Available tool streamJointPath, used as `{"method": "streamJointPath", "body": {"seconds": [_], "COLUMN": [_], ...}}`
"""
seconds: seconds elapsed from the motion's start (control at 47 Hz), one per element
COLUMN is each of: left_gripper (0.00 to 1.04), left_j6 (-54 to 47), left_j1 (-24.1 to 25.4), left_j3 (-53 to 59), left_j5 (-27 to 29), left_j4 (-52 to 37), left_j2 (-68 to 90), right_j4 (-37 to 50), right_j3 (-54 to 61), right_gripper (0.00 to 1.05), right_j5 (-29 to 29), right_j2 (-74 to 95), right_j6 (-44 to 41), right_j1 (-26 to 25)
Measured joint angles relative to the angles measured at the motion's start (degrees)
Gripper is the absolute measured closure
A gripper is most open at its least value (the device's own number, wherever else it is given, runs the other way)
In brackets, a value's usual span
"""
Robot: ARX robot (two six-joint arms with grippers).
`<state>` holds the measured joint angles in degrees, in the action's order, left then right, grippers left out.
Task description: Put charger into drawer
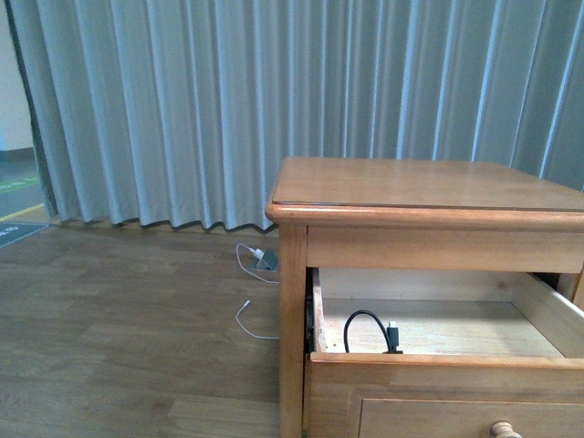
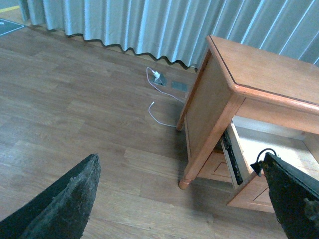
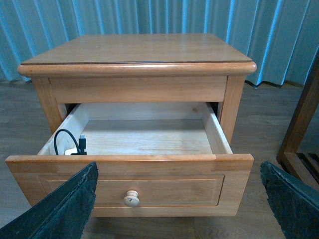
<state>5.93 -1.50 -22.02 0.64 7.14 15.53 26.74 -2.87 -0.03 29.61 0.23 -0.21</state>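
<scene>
The upper drawer [image 3: 164, 172] of the nightstand stands pulled open, with a pale inside and a round knob [image 3: 131, 198]. The charger [image 3: 75, 144] lies inside, in the front corner. Its black looped cable and black connector show; only a sliver of the white cube shows behind the drawer front. The front view shows the cable loop [image 1: 365, 328] in the drawer [image 1: 447, 360] too. My right gripper [image 3: 177, 209] is open and empty in front of the drawer front. My left gripper [image 2: 182, 209] is open and empty above the floor beside the nightstand; the cable [image 2: 264, 152] shows past one finger.
A white-cabled charger with a grey block [image 1: 265, 260] lies on the wooden floor by the grey curtain [image 1: 228, 109]; it also shows in the left wrist view [image 2: 159, 78]. The nightstand top [image 1: 420, 182] is bare. A dark wooden furniture frame [image 3: 299, 124] stands beside the nightstand.
</scene>
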Motion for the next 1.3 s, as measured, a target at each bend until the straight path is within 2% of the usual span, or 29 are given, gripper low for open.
{"method": "streamJointPath", "body": {"seconds": [0.191, 0.426, 1.298], "left_gripper": [0.58, 1.01, 1.01], "left_j6": [-4.42, -5.16, -5.51], "left_j1": [1.22, 1.29, 1.33], "left_j3": [6.84, 12.07, 21.31], "left_j5": [-0.48, -0.46, -0.44], "left_j4": [-2.80, -4.70, -6.80], "left_j2": [-4.28, -7.65, -15.12], "right_j4": [0.00, 0.00, 0.00], "right_j3": [0.00, 0.00, 0.00], "right_gripper": [0.08, 0.08, 0.08], "right_j5": [-0.02, 0.00, 0.00], "right_j2": [0.00, 0.00, 0.00], "right_j6": [0.00, 0.00, 0.00], "right_j1": [0.00, 0.00, 0.00]}}
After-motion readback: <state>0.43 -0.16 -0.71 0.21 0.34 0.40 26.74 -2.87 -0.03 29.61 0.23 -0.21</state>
